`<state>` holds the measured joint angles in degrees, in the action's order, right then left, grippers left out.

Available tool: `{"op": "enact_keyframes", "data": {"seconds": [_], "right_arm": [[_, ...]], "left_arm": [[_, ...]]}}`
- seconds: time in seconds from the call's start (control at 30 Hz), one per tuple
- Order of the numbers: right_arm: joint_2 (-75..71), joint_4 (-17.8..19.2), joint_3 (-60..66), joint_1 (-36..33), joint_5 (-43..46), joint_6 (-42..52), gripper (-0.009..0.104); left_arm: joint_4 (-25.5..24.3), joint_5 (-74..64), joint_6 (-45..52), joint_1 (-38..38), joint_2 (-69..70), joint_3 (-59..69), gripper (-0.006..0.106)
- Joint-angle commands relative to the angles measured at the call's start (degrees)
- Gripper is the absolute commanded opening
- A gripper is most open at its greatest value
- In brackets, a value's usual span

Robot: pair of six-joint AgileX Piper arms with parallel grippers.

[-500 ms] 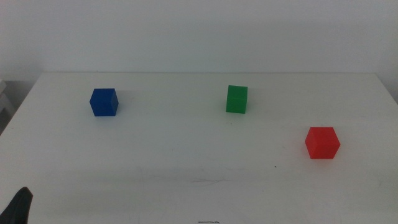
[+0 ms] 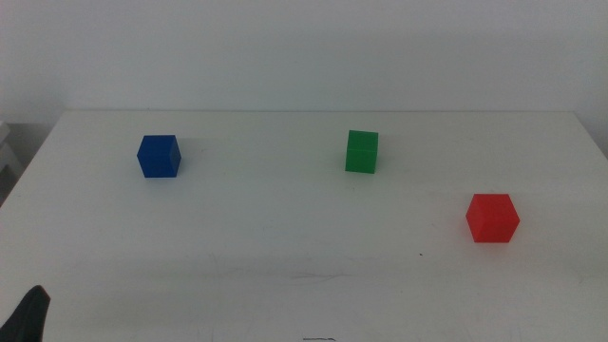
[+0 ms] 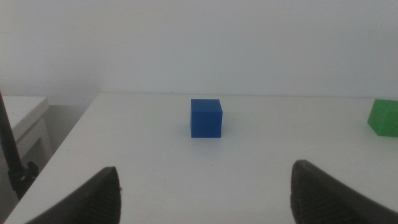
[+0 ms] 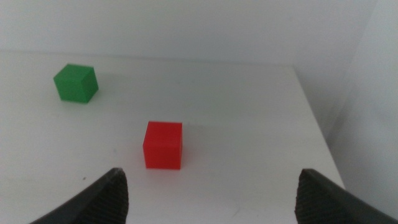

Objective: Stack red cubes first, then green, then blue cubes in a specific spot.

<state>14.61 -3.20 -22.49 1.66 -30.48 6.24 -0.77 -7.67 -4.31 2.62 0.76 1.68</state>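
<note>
Opening step, nothing stacked: red cube (image 4: 163, 145), green cube (image 2: 361, 152), blue cube (image 2: 159, 156) well apart; both grippers' jaws spread, empty; next I'd bring right gripper (image 4: 208, 196) onto red

A plain white table (image 2: 285, 237) is seen, its far edge set against a bare, pale wall (image 2: 304, 47) without marks or fittings. The surface is evenly and softly lit, and only faint shadows are cast on it. In the left wrist view, a second white surface (image 3: 22, 112) is shown beside the table, lower and apart from it, with a dark thin upright (image 3: 9, 146) in front of it.
</note>
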Motion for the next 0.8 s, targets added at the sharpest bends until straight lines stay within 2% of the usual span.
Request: {"op": "enact_keyframes", "data": {"seconds": [0.0,0.17,0.33,0.5,0.6,0.77], "right_arm": [[6.29,-0.89,-7.21,0.38,-1.05,0.53,0.094],[17.97,-4.31,-18.25,-0.71,-10.85,0.53,0.094],[29.92,-4.57,-29.88,-2.17,-21.58,0.49,0.094],[43.80,-3.03,-39.90,-6.58,-30.42,-3.38,0.094],[50.94,-1.32,-43.90,-9.27,-32.59,-6.24,0.094],[60.46,-0.74,-47.84,-12.38,-35.19,-6.24,0.094]], "left_arm": [[0.38,5.04,-0.10,0.04,1.17,-0.18,0.094],[0.38,5.04,-0.10,0.04,1.17,-0.18,0.094],[0.38,5.04,-0.10,0.04,1.17,-0.18,0.094],[0.38,5.04,-0.10,0.04,1.17,-0.18,0.094],[0.38,5.04,-0.10,0.04,1.17,-0.18,0.094],[0.38,5.04,-0.10,0.04,1.17,-0.18,0.094]]}}
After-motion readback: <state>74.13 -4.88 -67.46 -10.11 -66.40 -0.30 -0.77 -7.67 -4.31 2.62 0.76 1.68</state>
